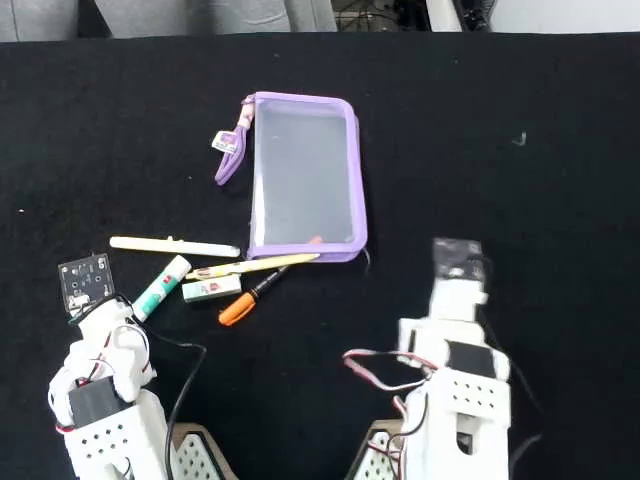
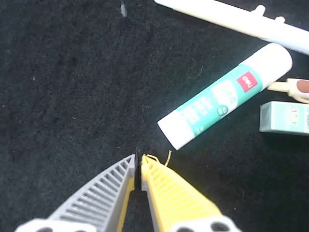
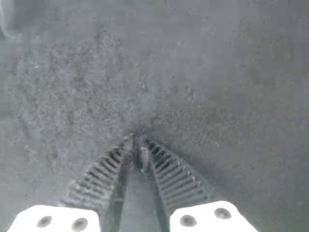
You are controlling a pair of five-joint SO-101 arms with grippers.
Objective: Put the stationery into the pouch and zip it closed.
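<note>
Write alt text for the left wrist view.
The left arm's shut grey-and-yellow pincer hangs over black cloth, just short of a teal-and-white glue stick. Beyond lie a long cream pen and a small green rectangular eraser.

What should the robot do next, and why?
Probably open the left pincer and ease it toward the glue stick: the pincer is shut and empty, and the stick lies just ahead, outside the pouch.

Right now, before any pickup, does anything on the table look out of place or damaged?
Nothing looks damaged or spilled. The yellow pen crosses the orange marker, and both reach the near edge of the pouch; otherwise it is an ordinary loose scatter.
</note>
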